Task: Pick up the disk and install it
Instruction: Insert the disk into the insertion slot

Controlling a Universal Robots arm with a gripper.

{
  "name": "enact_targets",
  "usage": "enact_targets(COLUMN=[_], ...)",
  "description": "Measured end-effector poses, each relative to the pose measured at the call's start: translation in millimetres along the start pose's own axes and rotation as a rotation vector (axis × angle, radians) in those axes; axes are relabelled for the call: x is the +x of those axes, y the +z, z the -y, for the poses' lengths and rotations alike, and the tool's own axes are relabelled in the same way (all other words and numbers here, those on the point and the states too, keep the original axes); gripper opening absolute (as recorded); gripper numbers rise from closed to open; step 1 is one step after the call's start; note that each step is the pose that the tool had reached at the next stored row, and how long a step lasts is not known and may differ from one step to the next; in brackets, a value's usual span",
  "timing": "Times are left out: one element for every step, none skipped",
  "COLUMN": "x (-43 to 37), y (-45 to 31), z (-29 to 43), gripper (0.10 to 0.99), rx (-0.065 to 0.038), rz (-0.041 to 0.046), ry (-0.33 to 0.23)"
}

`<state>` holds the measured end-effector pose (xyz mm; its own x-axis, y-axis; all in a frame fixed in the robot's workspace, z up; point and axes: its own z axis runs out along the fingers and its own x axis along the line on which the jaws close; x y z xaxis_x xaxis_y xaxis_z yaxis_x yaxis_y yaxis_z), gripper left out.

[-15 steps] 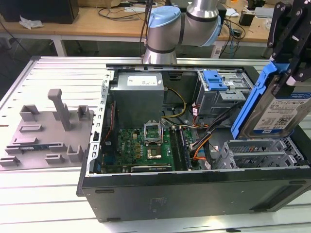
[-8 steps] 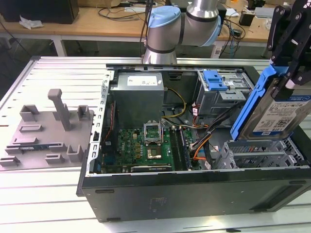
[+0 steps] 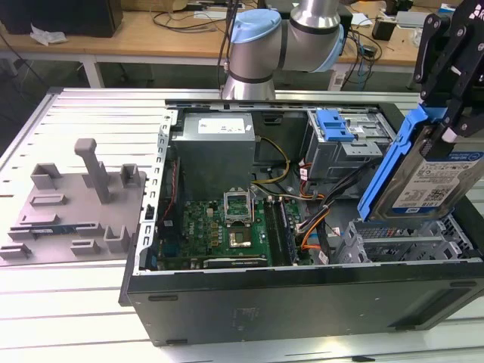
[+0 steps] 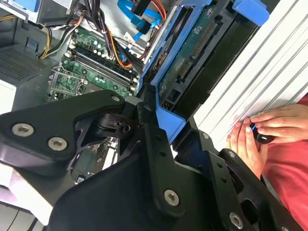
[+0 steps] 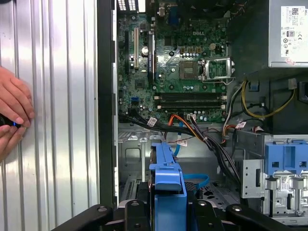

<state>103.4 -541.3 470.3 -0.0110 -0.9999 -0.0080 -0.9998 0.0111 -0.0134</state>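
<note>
The disk (image 3: 429, 180), a silver drive with a white-and-blue label in a bright blue bracket, hangs tilted on edge at the exterior view's right. It is just above the metal drive cage (image 3: 401, 242) of the open computer case (image 3: 302, 291). My black gripper (image 3: 440, 134) is shut on its upper end. In the second wrist view the disk's (image 4: 192, 53) circuit-board underside and blue frame run away from the gripper (image 4: 159, 120). In the first wrist view the disk (image 5: 166, 175) appears edge-on as a blue strip between the gripper (image 5: 166, 211) jaws, over the case floor.
Inside the case lie a green motherboard (image 3: 219, 227), a grey power supply box (image 3: 215, 151), loose cables (image 5: 202, 134) and a bay with another blue bracket (image 3: 333, 125). A grey fixture (image 3: 76, 197) stands on the ribbed table at the exterior view's left. A person's hands (image 4: 260, 130) rest beside the case.
</note>
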Motion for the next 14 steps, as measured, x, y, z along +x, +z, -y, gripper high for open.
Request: enact_targets(x=[0.1,0.3,0.4,0.6,0.8,1.0,1.6,2.2,2.7,3.1,3.9,4.6,4.7,4.7], y=[0.5,1.3,1.8,2.4,3.1,3.7,4.7,5.4,6.0,6.4,7.3,8.4,9.8,10.7], z=[0.3,1.0,1.1,1.0,1.0,1.1,1.1,1.1,1.1,1.1,1.1,1.1,1.5,2.1], gripper=[0.369,0.369,0.369,0.369,0.369,0.369,0.369,0.369,0.369,0.369,0.369,0.369,0.369,0.369], rx=[0.0,0.0,0.0,0.0,0.0,0.0,0.0,0.0,0.0,0.0,0.0,0.0,0.0,0.0], rz=[-0.0002,-0.0002,0.0,0.0001,-0.0001,-0.0001,-0.0001,-0.0002,0.0,-0.0001,-0.0002,0.0,-0.0002,0.0], ry=[0.0,0.0,0.0,0.0,0.0,0.0,0.0,0.0,0.0,0.0,0.0,0.0,0.0,0.0])
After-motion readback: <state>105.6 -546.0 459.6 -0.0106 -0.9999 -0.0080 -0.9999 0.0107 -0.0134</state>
